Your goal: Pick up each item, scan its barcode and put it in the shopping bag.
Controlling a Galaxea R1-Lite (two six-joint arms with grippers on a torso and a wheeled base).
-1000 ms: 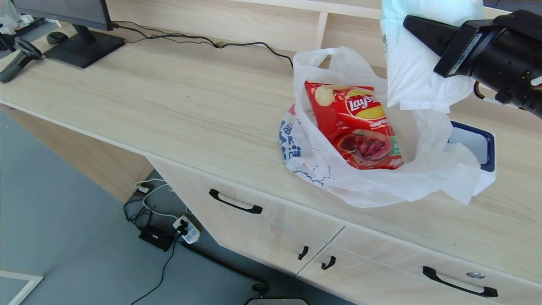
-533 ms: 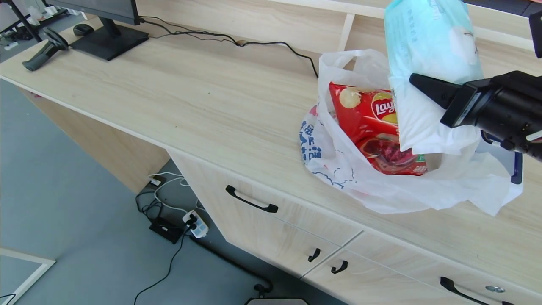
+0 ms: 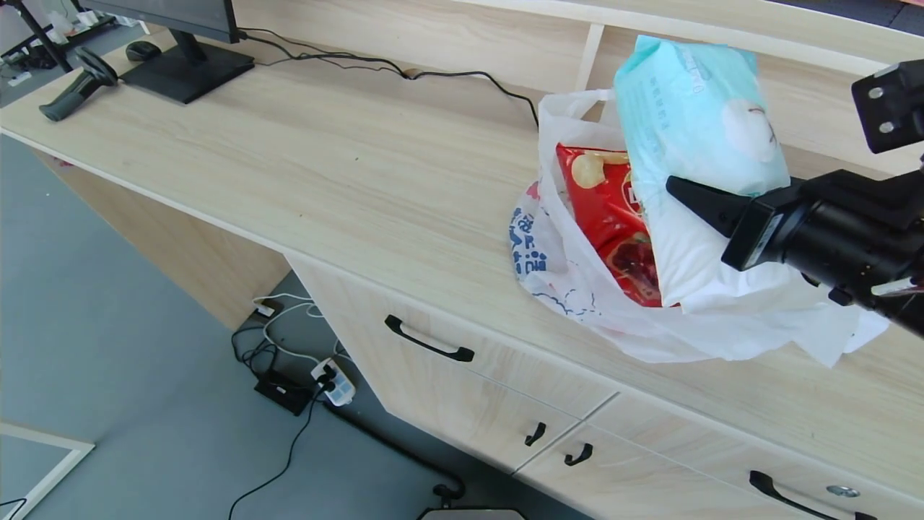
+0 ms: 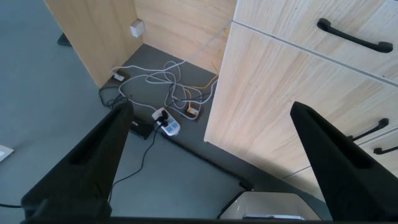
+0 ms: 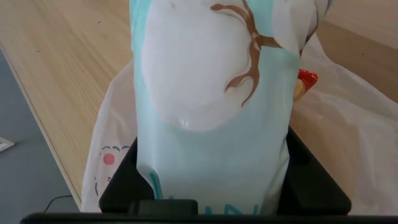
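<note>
Now we are clamping the tissue pack (image 3: 696,144) in our right gripper (image 3: 700,201), its lower end dipping into the shopping bag (image 3: 722,332) at the right of the counter (image 3: 325,166), beside the chips bag (image 3: 610,217) already inside. Only lowering it further and releasing are remaining, we judge; our left gripper (image 4: 211,109) is hanging open.

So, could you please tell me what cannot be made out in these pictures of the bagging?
Chips bag: head view, its right half covered by the teal pack.
The pack's barcode: faces neither the head view nor the right wrist view.
Right pincer: right wrist view, the pack covers its fingertips.
Shopping bag bottom: head view, hidden by its own wall and the pack.
Scanner: head view, too small for detail.
</note>
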